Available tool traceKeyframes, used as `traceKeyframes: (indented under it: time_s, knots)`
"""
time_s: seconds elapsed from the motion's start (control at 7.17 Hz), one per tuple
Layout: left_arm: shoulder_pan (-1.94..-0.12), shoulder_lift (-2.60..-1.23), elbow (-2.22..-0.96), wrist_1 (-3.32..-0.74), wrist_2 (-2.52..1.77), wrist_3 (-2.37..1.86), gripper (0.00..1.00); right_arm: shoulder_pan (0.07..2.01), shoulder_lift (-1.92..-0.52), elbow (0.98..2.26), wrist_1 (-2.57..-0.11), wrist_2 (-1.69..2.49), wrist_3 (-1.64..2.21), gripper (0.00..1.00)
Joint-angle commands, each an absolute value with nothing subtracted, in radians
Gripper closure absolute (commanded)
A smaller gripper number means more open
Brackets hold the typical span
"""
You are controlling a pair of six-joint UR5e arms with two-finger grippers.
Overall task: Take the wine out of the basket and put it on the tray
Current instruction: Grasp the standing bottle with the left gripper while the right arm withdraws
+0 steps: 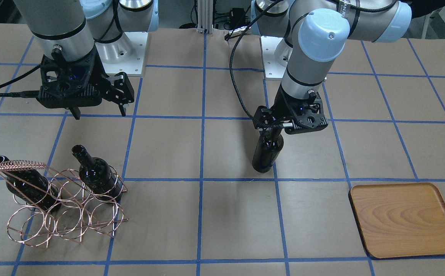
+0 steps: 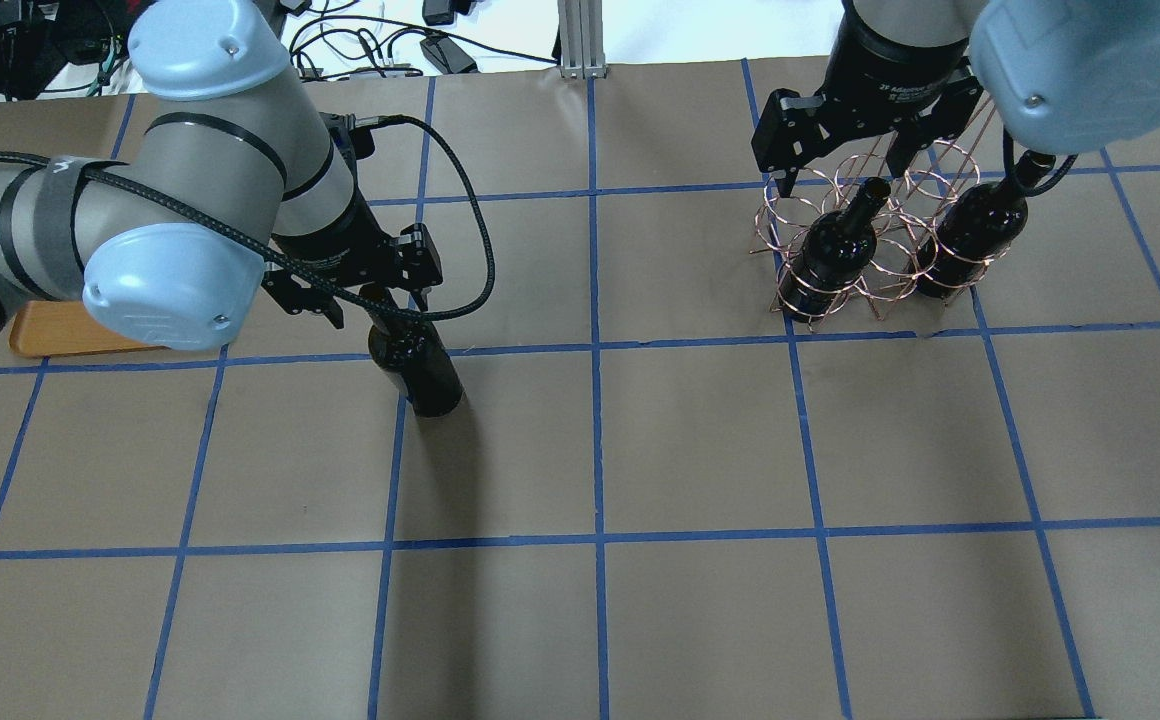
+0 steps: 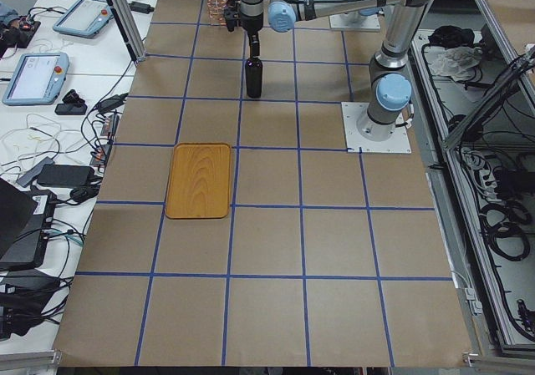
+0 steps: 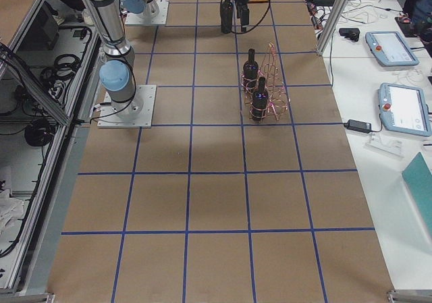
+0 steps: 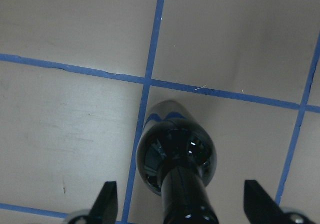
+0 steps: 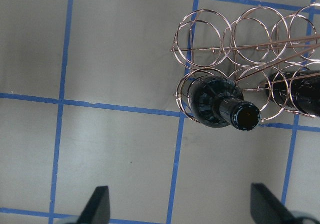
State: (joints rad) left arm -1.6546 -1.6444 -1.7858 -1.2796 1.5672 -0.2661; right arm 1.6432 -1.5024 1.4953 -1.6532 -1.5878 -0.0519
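Left wrist-mounted view: the left gripper (image 5: 178,196) has its jaws apart astride the wine (image 5: 176,151) neck, seemingly not touching. Near the basket (image 6: 240,34), the right gripper (image 6: 180,191) gapes.

Wine (image 1: 267,153) upright btwn basket (image 1: 23,165) & tray (image 1: 404,218); 2 btls (image 1: 96,174) in basket.

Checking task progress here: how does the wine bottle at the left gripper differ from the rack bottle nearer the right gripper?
Place: the loose wine bottle stands on the table; the rack bottle sits in a ring of the wire basket.
Grip: the left gripper, open, straddles the loose bottle's neck; the open right gripper hangs clear of the rack bottle.
Shared: both are glossy black, unlabelled, and off the tray.
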Motion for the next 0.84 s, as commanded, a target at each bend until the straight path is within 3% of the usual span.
traceKeyframes:
  time_s: [0.0, 0.28, 0.7]
  knots:
    - [-1.655, -1.643, -1.787, -1.284, 1.563, -0.267, 0.41, 1.640, -1.509, 1.497, -1.654, -1.540, -0.049, 0.00]
    - [-1.655, -1.646, -1.790, -1.285, 1.572, -0.268, 0.48, 1.634, -1.506, 1.497, -1.661, -1.528, -0.048, 0.00]
    - [-1.655, -1.632, -1.790, -1.284, 1.577, -0.259, 0.81, 1.594, -1.509, 1.499, -1.638, -1.499, -0.046, 0.00]
